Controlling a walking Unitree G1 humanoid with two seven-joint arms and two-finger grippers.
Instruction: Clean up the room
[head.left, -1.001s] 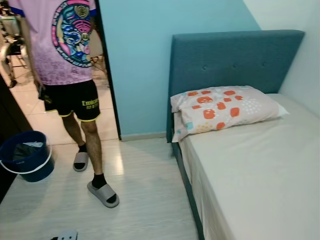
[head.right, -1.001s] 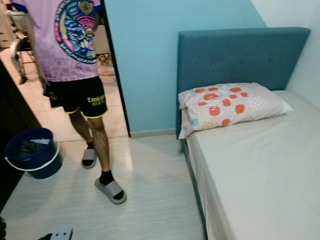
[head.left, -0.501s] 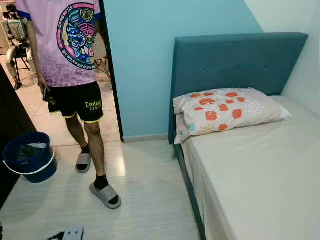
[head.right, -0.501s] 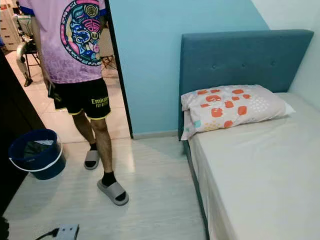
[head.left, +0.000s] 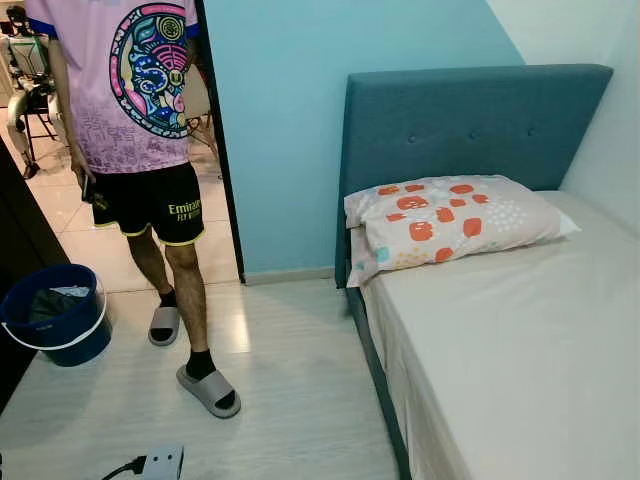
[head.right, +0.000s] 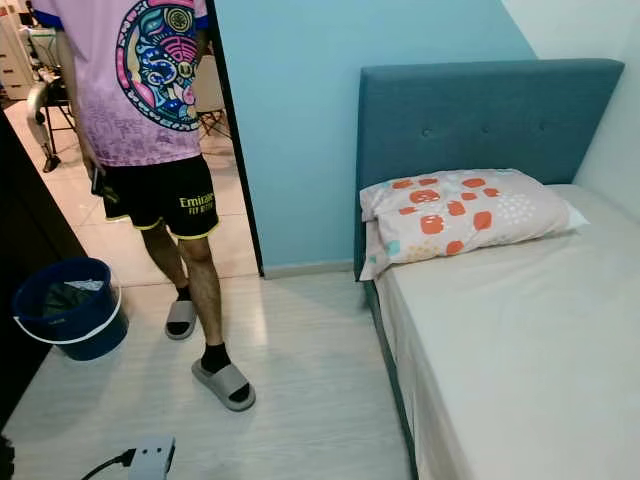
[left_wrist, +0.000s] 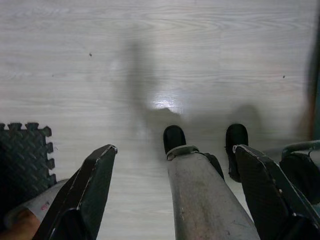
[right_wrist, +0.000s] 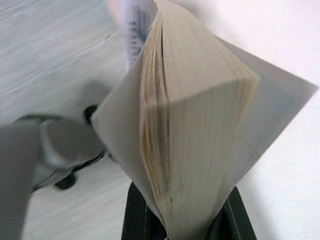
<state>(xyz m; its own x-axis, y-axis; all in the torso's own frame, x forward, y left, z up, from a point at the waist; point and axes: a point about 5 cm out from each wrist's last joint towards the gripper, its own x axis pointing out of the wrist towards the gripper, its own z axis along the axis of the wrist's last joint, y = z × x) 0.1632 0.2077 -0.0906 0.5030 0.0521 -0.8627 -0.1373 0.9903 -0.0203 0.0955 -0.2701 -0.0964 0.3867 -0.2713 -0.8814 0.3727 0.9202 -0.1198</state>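
In the right wrist view my right gripper (right_wrist: 182, 220) is shut on the spine end of a paperback book (right_wrist: 200, 125). The book's yellowed pages fan open above the fingers, over pale floor and a white surface. My left gripper (left_wrist: 175, 149) hangs open over the pale wood floor (left_wrist: 150, 60), its two black fingers (left_wrist: 95, 175) wide apart with nothing between them. A bed (head.left: 520, 340) with a beige sheet, a teal headboard (head.left: 470, 120) and an orange-patterned pillow (head.left: 450, 220) takes up the right of the room.
A person (head.left: 140, 110) in a pink shirt and black shorts stands in the doorway at the left, slippers on. A blue bucket (head.left: 55, 315) sits beside dark furniture (head.left: 15, 250). A white part of my left arm with a cable shows above the near floor. A dark foam mat (left_wrist: 22, 155) lies nearby.
My left arm has shifted slightly, so more of its white part shows at the bottom edge. The person stays in the doorway with only small shifts.
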